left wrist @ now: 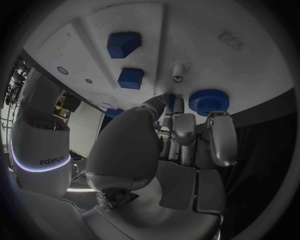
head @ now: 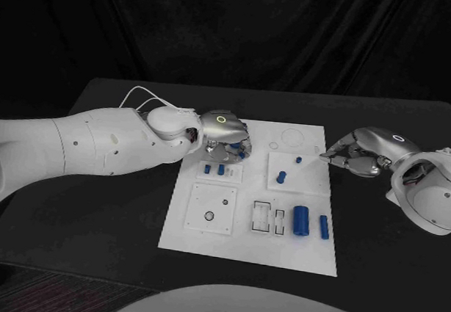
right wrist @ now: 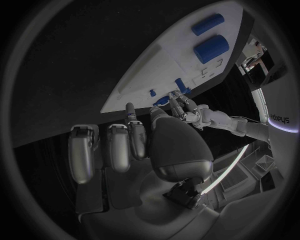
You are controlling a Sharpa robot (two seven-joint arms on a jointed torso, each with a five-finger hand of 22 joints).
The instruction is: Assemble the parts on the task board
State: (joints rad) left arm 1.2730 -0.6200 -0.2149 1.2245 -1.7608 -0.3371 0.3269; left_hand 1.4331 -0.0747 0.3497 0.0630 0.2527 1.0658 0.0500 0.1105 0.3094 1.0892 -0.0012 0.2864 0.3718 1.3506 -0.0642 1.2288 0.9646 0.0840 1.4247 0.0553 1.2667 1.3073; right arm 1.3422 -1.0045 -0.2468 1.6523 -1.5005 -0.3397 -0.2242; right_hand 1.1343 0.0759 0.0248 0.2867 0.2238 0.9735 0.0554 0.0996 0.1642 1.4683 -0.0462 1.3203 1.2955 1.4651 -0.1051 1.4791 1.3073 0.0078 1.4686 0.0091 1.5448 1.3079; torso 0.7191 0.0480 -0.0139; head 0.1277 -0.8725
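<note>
The left hand (head: 225, 135) is reaching in from the left and hovering over the far left corner of the task board (head: 205, 245), fingers pointing down at the small plate there. Its fingertips (left wrist: 164, 99) are closing together around something small and blue, though I cannot tell whether that piece is truly pinched or only being touched. Just beside those fingertips, the blue gear (left wrist: 209, 101) is sitting flat on the board, and a small white peg (left wrist: 178, 71) is standing next to it. Two blue blocks (head: 214, 170) are standing in their sockets just nearer than the hand.

Moving right, a short blue peg (head: 281, 178) is standing upright on the middle plate. Nearer still, the large blue cylinder (head: 301, 221) and a slimmer blue cylinder (head: 325, 226) are lying side by side, both pointing near to far, next to the slotted plate (head: 269, 218).

At the right edge of the board, the right hand (head: 357, 156) is waiting just off the plate, fingers loosely curled and holding nothing. It is sitting closer to the two cylinders than the left hand is, so I would judge those fall to the right arm, while the far left corner belongs to the left
</note>
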